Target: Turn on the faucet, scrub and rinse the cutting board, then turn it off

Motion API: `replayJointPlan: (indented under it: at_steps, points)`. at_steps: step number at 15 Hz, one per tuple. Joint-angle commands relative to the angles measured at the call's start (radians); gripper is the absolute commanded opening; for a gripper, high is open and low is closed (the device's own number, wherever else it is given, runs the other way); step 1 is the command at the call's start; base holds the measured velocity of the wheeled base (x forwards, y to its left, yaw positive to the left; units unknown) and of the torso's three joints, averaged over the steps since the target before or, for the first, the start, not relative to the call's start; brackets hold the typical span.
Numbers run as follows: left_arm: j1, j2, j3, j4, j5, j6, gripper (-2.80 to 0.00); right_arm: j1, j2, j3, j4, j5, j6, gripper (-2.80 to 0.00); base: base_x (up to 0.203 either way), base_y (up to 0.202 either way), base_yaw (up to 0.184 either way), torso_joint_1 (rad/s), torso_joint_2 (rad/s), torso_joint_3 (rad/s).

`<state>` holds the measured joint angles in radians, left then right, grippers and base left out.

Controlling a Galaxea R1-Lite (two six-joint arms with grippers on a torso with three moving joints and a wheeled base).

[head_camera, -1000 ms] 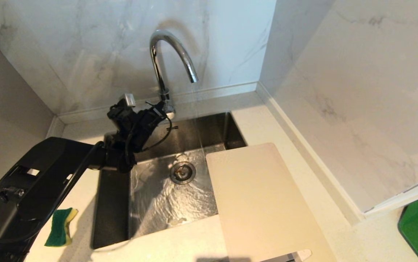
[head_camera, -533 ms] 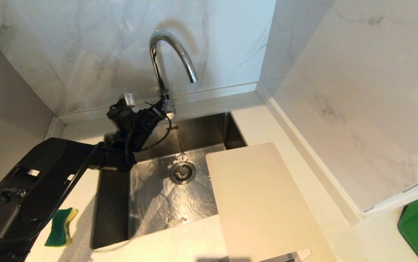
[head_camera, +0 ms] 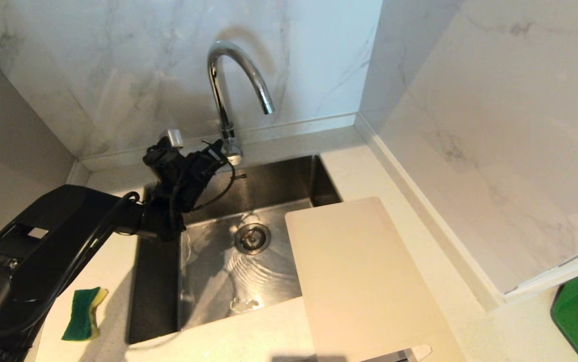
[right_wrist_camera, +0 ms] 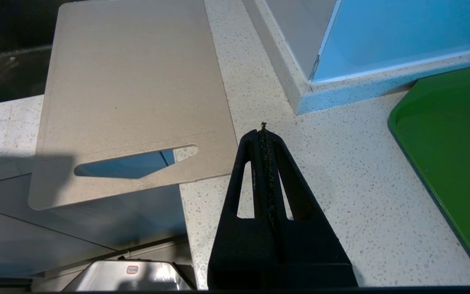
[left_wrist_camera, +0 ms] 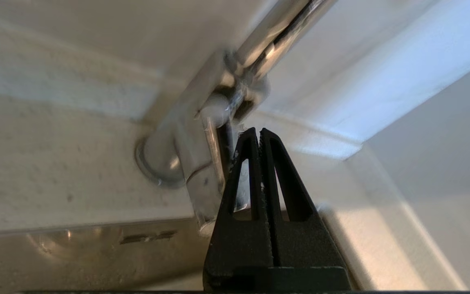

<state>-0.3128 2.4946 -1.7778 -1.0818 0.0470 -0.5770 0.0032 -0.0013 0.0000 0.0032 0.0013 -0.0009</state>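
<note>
Pressed together with nothing between its fingers, the left gripper point(left_wrist_camera: 258, 132) sits just beside the base of the faucet point(head_camera: 228, 75), its tip close against the chrome body where the small lever lives. A shut gripper makes a firm blunt finger, which suits nudging a thin lever rather than pinching it. No stream falls from the spout in the head view, though ripples mark the wet floor of the sink point(head_camera: 158, 281), so the water appears to be off.

From the drain, the cutting board point(head_camera: 364, 281) lies toward four o'clock, resting on the counter with one long edge hanging over the basin, handy for rinsing. A green and yellow sponge point(head_camera: 84, 312) waits on the counter at about eight o'clock from the drain, well apart from the board. The right gripper point(right_wrist_camera: 262, 134) is likewise closed and empty, hovering near the board's handle cut-out, with a green tray point(right_wrist_camera: 455, 163) off to its side.
</note>
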Motion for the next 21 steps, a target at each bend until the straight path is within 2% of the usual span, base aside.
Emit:
replayJointPlan:
  at_steps: [1,8,11,16,19,21]
  points:
    - [-0.022,-0.072,0.059,-0.028,-0.007,-0.004,-2.8,0.0,0.001,0.0,0.0,0.0,0.0,-2.8,0.0,0.0,0.0,0.0,0.0,0.0]
    - [-0.055,-0.321,0.251,-0.076,-0.062,-0.015,-2.8,0.001,0.001,0.0,0.0,0.0,-0.001,-2.8,0.0,0.0,0.0,0.0,0.0,0.0]
    - [-0.057,-0.376,0.288,-0.087,-0.068,-0.012,-2.8,0.001,0.0,0.0,0.0,0.0,0.001,-2.8,0.0,0.0,0.0,0.0,0.0,0.0]
    - [-0.021,-0.436,0.357,-0.036,-0.1,0.074,-2.8,0.001,0.001,0.0,0.0,0.0,0.0,-2.8,0.0,0.0,0.0,0.0,0.0,0.0]
    - [0.071,-0.482,0.421,0.038,-0.181,0.151,-2.8,0.001,0.001,0.001,0.0,0.0,-0.001,-2.8,0.0,0.0,0.0,0.0,0.0,0.0]
    - [0.144,-0.533,0.429,0.124,-0.199,0.216,-2.8,0.001,0.001,0.001,0.0,0.0,-0.001,-2.8,0.0,0.0,0.0,0.0,0.0,0.0]
